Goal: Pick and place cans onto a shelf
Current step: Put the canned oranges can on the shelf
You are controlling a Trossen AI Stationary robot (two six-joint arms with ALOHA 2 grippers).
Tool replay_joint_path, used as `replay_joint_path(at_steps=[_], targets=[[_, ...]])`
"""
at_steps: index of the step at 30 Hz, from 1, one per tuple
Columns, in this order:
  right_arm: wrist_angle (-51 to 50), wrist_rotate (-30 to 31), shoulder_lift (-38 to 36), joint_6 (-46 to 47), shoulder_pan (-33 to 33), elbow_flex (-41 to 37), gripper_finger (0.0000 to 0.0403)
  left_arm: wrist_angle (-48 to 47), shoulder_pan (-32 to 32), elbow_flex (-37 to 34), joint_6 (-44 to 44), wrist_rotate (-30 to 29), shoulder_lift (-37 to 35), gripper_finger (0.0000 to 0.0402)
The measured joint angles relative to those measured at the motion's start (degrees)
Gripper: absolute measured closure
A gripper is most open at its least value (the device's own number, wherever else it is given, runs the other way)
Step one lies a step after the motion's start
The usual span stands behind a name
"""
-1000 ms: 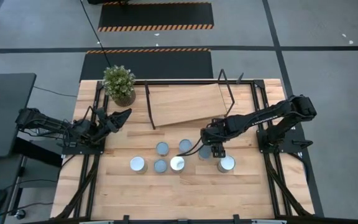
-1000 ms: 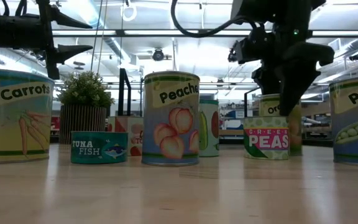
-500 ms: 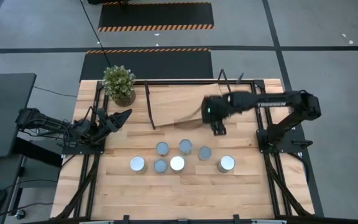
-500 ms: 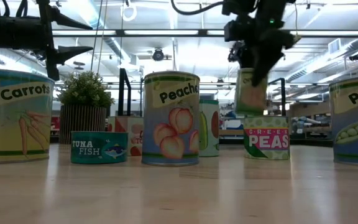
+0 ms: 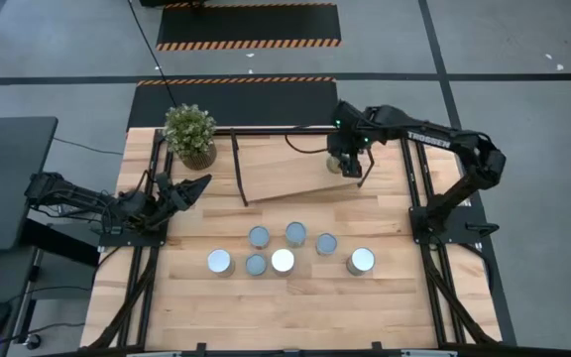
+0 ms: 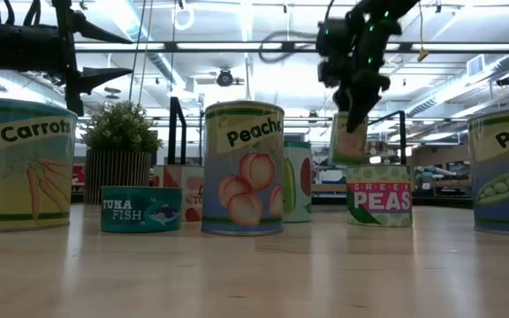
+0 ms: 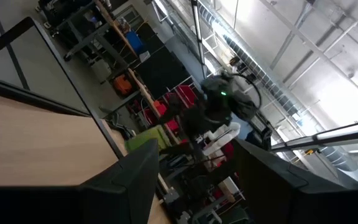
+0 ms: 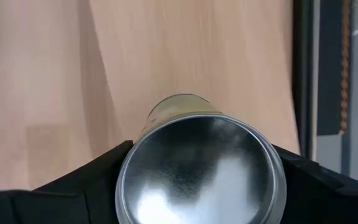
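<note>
My right gripper [image 5: 348, 162] is over the right end of the shelf [image 5: 284, 167], a light wooden board in a thin black wire frame at the table's far side. It is shut on a can with a silvery top [image 8: 201, 168] and a pale label [image 6: 350, 141]. Several other cans stand on their bases on the table, among them one [image 5: 295, 232] in the middle and one [image 5: 361, 261] to the right. My left gripper [image 5: 191, 186] waits open and empty at the table's left edge, and its fingers show in the left wrist view [image 7: 197, 186]. My right gripper pinches the can's side wall just below the top rim [image 8: 129, 163] between its two fingers [image 8: 98, 180], one on each side. The fingers come from above, pointing down. The can hangs about upright, clear of the table; whether its base touches the shelf board I cannot tell.
A small potted plant [image 5: 190, 135] stands at the far left corner beside the shelf. The shelf's black wire uprights [image 5: 238, 171] rise at both ends of the board. In the low view, labelled cans such as Peaches [image 6: 243, 168] and Green Peas [image 6: 378, 196] stand near the camera.
My right gripper has risen from among the cans on the table with one can in its fingers and has carried it toward the table's far edge, over the right end of the shelf board. The other cans have stayed in place.
</note>
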Motion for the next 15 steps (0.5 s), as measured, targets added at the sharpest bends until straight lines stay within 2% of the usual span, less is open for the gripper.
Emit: replay_joint_path(at_steps=[6,15], targets=[[1.04,5.51,2.34,-4.93,-0.17,0.02,0.008,-0.33,0.0,0.01,-0.02,0.0,0.01,0.0191],[1.48,0.32,4.28,-5.81,-2.22,0.02,0.0065,-0.35,0.01,0.01,-0.22,0.04,0.02,0.0191]])
